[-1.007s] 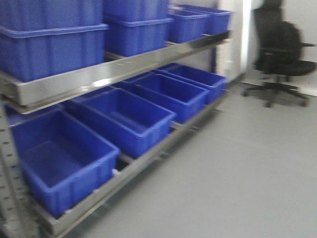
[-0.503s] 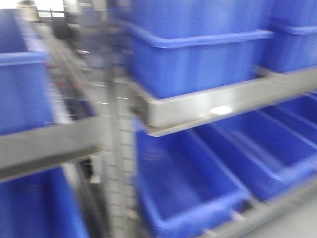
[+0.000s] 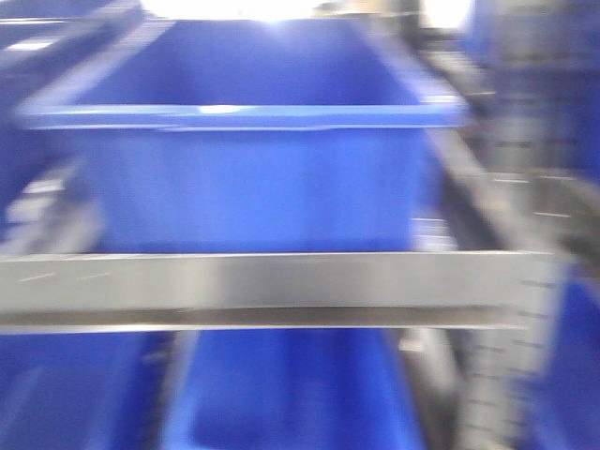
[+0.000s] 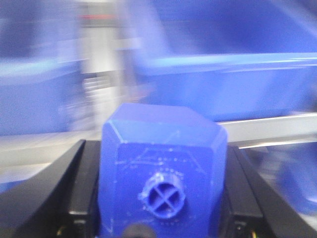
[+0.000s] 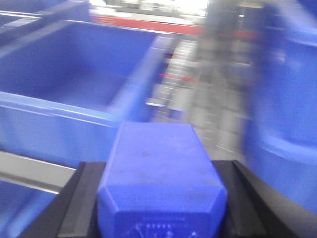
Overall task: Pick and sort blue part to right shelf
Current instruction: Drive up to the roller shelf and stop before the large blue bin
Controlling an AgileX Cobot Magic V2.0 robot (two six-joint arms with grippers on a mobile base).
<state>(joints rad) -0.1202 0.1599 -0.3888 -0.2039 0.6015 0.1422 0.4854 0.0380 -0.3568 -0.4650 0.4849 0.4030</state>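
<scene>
Blue part [image 4: 163, 168] in left gripper [image 4: 159, 193], 2nd blue part [image 5: 161, 173] in right gripper [image 5: 159, 198].

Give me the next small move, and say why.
Probably lift the left arm so its blue part, clamped between the fingers, clears the bin rim: the rim sits above the part in the left wrist view, and the steel rail crosses ahead.

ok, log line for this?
left gripper: shut on blue part | right gripper: shut on second blue part | front: blue bin behind shelf rail
</scene>
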